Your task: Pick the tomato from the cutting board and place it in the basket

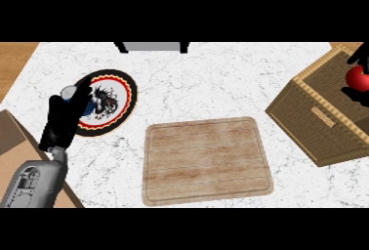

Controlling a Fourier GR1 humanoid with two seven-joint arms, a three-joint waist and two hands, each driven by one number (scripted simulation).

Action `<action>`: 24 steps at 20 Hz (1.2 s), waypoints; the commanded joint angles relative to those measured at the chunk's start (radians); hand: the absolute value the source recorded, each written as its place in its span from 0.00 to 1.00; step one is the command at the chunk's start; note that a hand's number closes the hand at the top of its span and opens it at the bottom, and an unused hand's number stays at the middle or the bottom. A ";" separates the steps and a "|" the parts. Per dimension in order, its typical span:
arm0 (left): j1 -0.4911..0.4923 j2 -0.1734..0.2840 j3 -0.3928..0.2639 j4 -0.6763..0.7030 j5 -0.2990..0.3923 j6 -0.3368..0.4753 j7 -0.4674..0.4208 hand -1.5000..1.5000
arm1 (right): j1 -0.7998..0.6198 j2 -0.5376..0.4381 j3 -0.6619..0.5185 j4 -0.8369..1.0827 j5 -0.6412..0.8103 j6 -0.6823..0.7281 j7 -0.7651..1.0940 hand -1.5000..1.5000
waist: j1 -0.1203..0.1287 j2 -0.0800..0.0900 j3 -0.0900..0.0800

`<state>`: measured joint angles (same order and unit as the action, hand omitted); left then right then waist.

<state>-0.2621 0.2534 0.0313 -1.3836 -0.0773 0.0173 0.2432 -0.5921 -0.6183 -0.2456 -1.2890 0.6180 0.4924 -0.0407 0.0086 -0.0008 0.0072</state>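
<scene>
I can read no words or numbers here. The brown woven wicker basket (317,114) carries a small label on its side, too small to make out. The round red-and-black rimmed plate (108,101) shows only a dark figure, no lettering.

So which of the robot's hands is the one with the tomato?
The right hand, at the picture's right edge over the basket, holds the red tomato. The left hand holds nothing; it rests open beside the round plate.
</scene>
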 commanded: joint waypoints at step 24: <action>0.029 -0.027 0.006 -0.012 -0.006 -0.012 0.000 0.50 | -0.093 -0.271 -0.462 0.630 -0.277 -0.102 -0.181 0.00 | 0.008 0.011 -0.005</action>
<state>-0.2488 0.2426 0.0399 -1.4142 -0.0897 0.0108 0.2530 -0.6839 -0.7744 -0.6460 -0.8183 0.3690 0.3448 -0.1677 0.0106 0.0019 0.0067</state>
